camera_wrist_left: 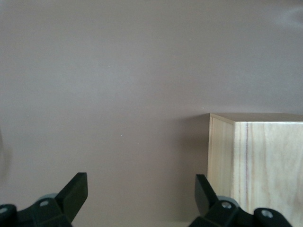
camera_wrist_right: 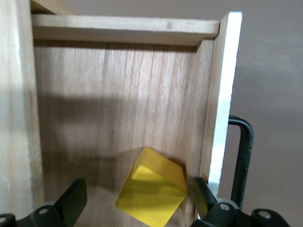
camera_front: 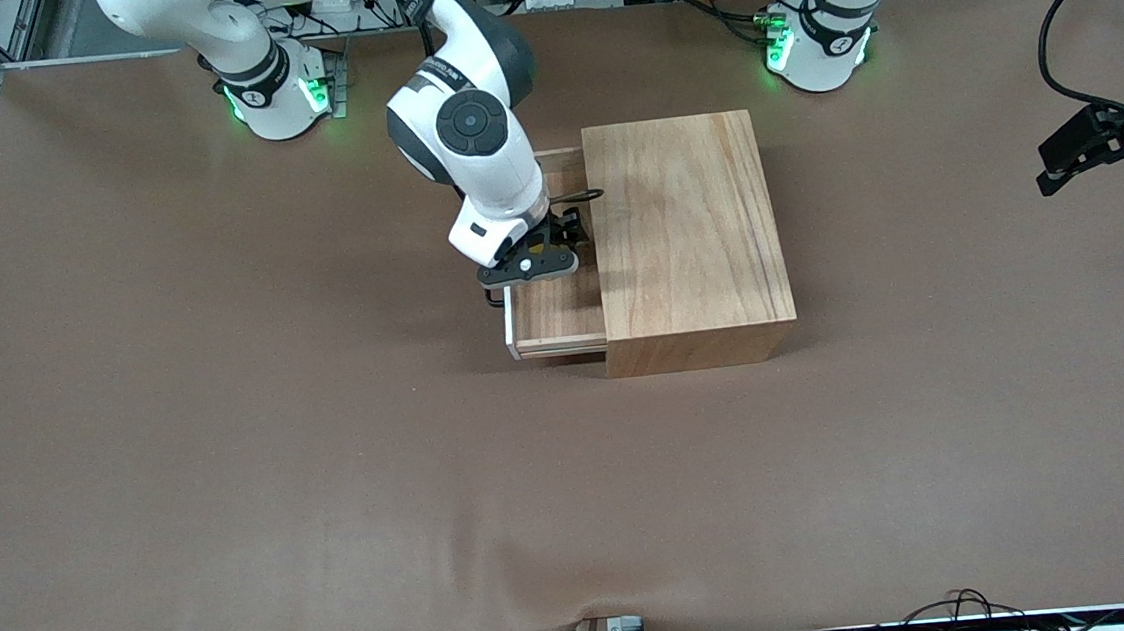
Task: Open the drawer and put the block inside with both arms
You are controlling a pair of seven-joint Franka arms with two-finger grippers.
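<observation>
Right now the right end effector [camera_front: 530, 263] hangs over the pulled-out drawer [camera_front: 555, 321] of the wooden box [camera_front: 684, 236], fingers spread wide, with the yellow block [camera_wrist_right: 152, 187] lying tilted on the drawer floor between them, close to the white-edged front panel and touching neither finger that I can see. Toward the left arm's end of the bench [camera_front: 230, 432], well apart from the box, the left end effector [camera_front: 1101, 148] waits with its fingers wide and nothing between them.
</observation>
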